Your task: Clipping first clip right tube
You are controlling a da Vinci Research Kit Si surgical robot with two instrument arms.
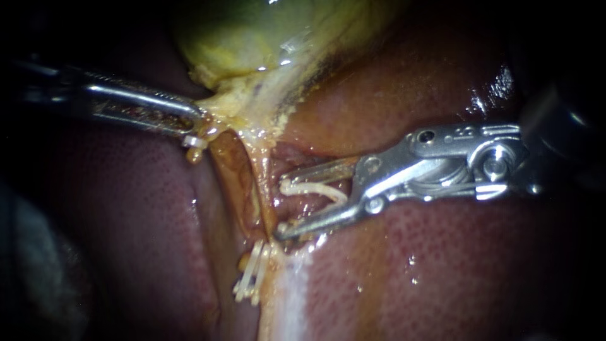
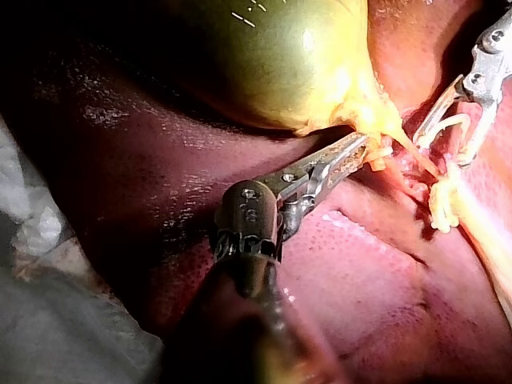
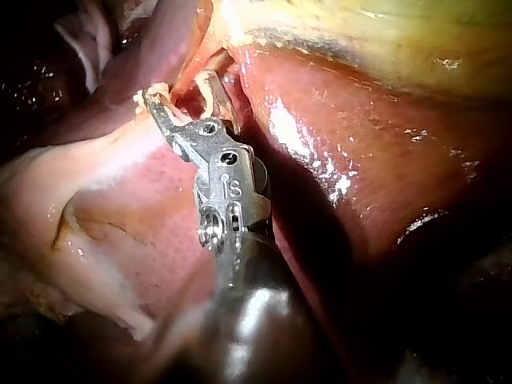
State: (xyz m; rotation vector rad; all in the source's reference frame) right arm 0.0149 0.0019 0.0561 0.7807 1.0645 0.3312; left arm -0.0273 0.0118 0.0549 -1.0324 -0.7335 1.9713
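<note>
Left instrument (image 1: 197,128): enters from the upper left of the frame, slants gently down toward centre, and clamps the lower fringe of the gallbladder (image 1: 252,38) with jaws pressed together. Right instrument (image 1: 282,207): enters from the right edge, runs nearly level at mid-height, points toward centre, and cradles a white clip (image 1: 312,188) between widely spread jaws, seated against both.

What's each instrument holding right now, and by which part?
Left instrument grips the gallbladder at its narrow lower end. Right instrument carries an open white clip between its jaws and grips no tissue.
</note>
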